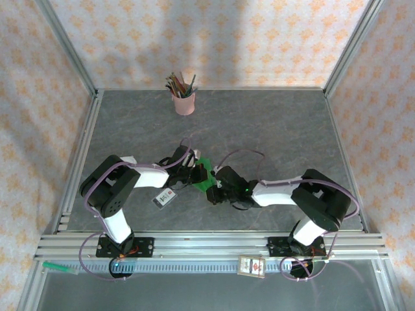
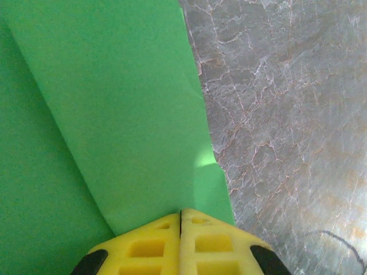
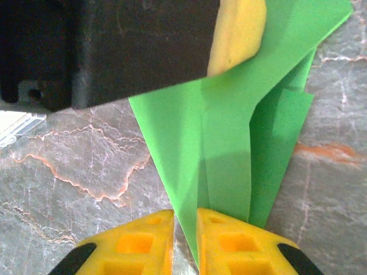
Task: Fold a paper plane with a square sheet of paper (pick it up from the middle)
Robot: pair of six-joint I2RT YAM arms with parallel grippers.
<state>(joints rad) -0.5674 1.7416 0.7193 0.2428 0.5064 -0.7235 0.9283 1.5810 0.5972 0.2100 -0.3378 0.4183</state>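
Paper plane (image 3: 229,143) lower edge hidden behind right fingers (image 3: 246,229); top covered by left fingers (image 3: 238,34); left-wrist view crops it.

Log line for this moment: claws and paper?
left claw: shut on folded green paper | right claw: narrowly open at its tip | stage: mid-fold

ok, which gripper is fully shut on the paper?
Left gripper: its jaws meet, pressing down on top of the paper. On the right gripper the jaws stand slightly apart, with the paper's point in the gap.
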